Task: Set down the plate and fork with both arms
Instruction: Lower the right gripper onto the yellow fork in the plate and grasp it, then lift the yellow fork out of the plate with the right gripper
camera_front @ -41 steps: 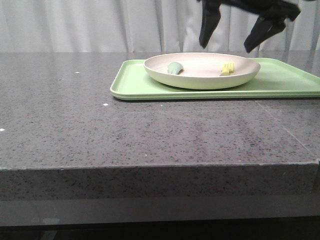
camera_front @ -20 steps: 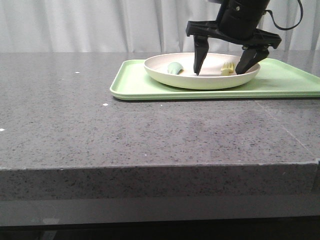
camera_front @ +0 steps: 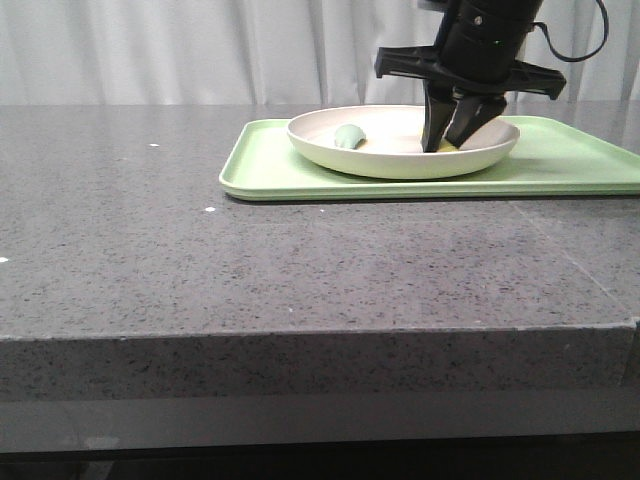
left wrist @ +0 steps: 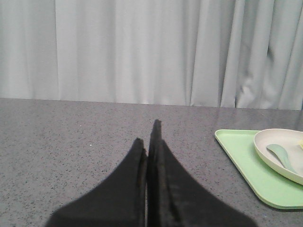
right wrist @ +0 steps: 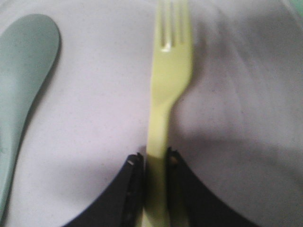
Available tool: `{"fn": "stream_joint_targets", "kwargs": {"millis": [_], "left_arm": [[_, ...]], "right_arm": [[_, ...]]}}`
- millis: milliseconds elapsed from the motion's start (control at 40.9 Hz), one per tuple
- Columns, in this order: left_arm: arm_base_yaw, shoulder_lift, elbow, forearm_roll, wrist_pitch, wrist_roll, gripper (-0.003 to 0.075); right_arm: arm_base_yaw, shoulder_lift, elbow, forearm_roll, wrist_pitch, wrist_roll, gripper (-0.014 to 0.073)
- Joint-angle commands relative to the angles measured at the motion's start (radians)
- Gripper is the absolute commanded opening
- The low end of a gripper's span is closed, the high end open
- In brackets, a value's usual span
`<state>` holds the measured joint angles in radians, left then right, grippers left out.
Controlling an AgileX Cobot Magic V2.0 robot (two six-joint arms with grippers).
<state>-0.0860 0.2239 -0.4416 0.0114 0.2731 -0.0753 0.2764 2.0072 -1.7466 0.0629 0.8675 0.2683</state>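
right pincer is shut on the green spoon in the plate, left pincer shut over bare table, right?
Not the spoon. The right wrist view shows the right pincer shut on the yellow fork's handle in the plate; the spoon lies untouched beside it. The left pincer is shut over bare table.

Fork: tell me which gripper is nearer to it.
Right. The right gripper is shut on the fork handle, inside the plate. The left gripper is shut, over bare table, well away from the tray.

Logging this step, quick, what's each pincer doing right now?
Left pincer: closed, empty.
Right pincer: closed on the fork handle, inside the plate.
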Motion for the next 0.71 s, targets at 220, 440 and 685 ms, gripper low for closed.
{"fn": "stream_joint_targets", "kwargs": {"millis": [220,440,685], "left_arm": [[-0.005,0.010,-0.025,0.000,-0.082,0.002,-0.0018],[-0.005,0.010,-0.025,0.000,-0.082,0.002,-0.0018],[-0.005,0.010,-0.025,0.000,-0.082,0.002,-0.0018]], "right_arm": [[-0.002,-0.056,-0.069,-0.005,-0.006,-0.002,0.0013],[-0.010,-0.071,-0.174,-0.012,0.065,-0.002,0.0013],[-0.068,-0.114,-0.234,-0.110,0.149,-0.002,0.0013]]}}
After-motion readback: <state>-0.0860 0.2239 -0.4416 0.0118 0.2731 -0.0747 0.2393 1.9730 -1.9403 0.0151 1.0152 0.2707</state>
